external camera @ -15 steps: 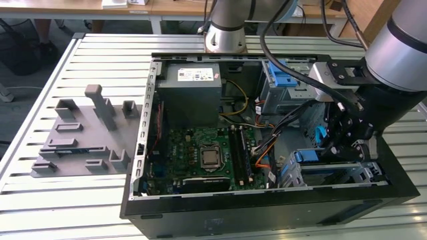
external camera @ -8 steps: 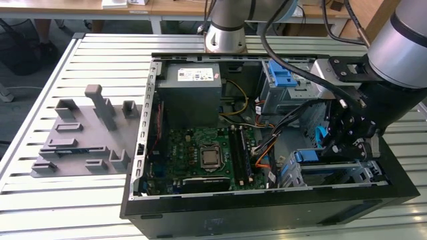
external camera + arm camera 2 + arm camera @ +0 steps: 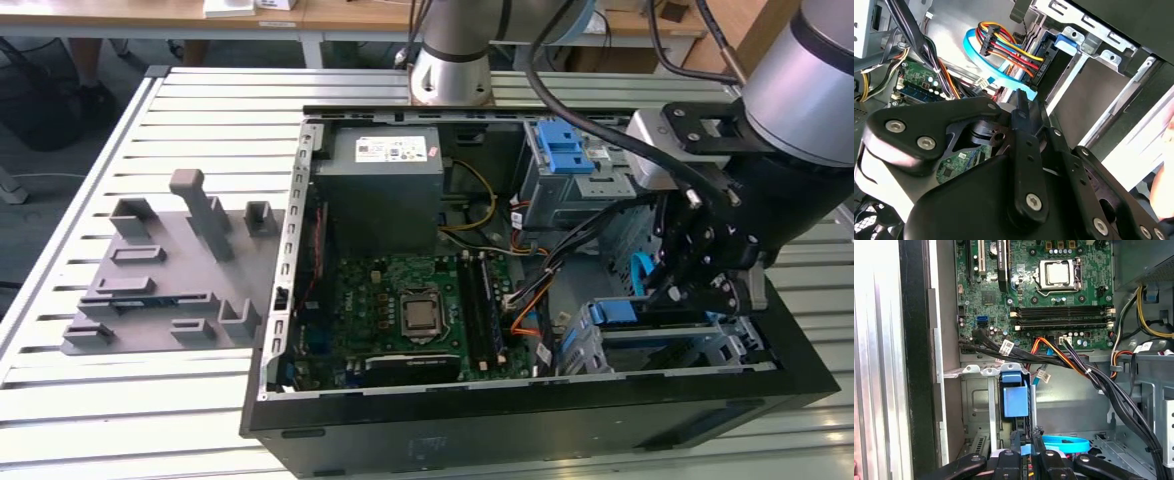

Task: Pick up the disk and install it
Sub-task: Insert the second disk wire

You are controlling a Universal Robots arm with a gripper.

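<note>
One gripper (image 3: 694,285), mine, is down inside the computer case (image 3: 534,420) at the drive cage (image 3: 667,340) on the exterior view's right. Fingers drawn narrow; whether they pinch anything I cannot tell. Disk (image 3: 1015,400), blue carrier showing, stands in the cage slot directly ahead of my fingertips, long axis running into the bay, cables (image 3: 1004,55) plugged at its end.

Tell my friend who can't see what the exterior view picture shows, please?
A robot arm's black gripper reaches down into an open computer case lying on a slatted metal table, beside a blue-framed drive bay at the exterior view's right. Inside are a green motherboard, a grey power-supply box and bundled cables. A grey parts tray sits at the left.
</note>
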